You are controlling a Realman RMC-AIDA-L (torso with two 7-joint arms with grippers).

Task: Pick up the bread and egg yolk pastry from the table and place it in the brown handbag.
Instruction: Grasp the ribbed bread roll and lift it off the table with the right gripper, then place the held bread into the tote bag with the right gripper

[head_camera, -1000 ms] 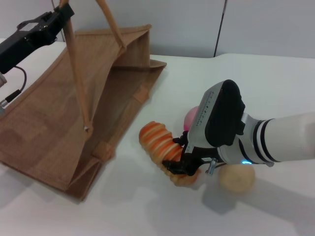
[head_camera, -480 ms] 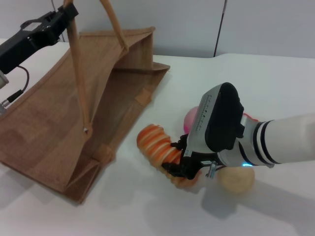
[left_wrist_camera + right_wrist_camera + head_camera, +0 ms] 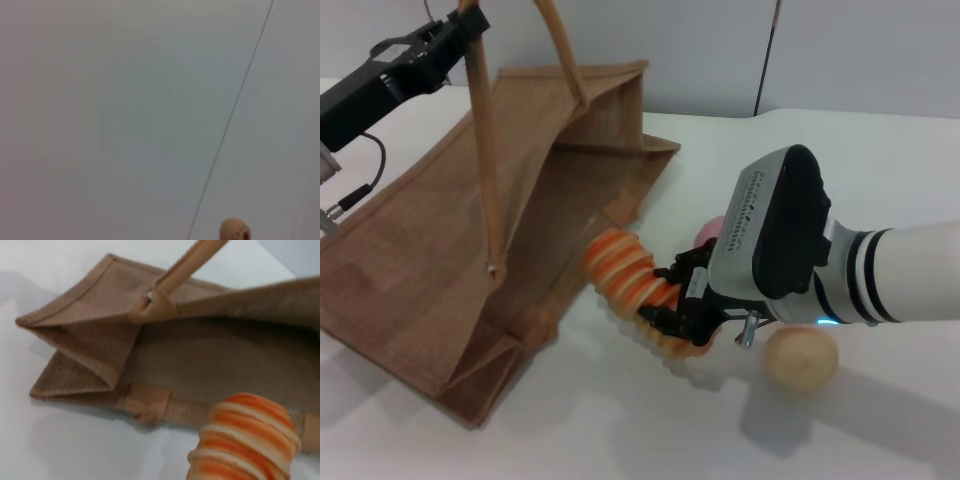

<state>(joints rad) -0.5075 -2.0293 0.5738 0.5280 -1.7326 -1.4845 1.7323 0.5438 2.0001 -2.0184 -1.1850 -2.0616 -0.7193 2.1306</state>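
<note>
The bread (image 3: 618, 270), ridged with orange and cream stripes, is held at its near end by my right gripper (image 3: 672, 318), which is still closing on it. Its free end points at the open mouth of the brown handbag (image 3: 430, 250) and is close to the bag's edge. The right wrist view shows the bread (image 3: 246, 444) just in front of the bag's opening (image 3: 200, 355). The bag lies on its side. My left gripper (image 3: 460, 28), at the upper left, holds one strap handle (image 3: 485, 150) up. The egg yolk pastry (image 3: 801, 360) sits on the table beside my right wrist.
A pink peach (image 3: 707, 229) shows partly behind my right gripper. The white table (image 3: 620, 430) runs in front of the bag and the pastry. The left wrist view shows only a wall and a tan bit of handle (image 3: 235, 231).
My right gripper has lifted the bread and carried it left, towards the bag's mouth. My left gripper has shifted a little to the right with the handle, and the bag's far edge moved right with it.
</note>
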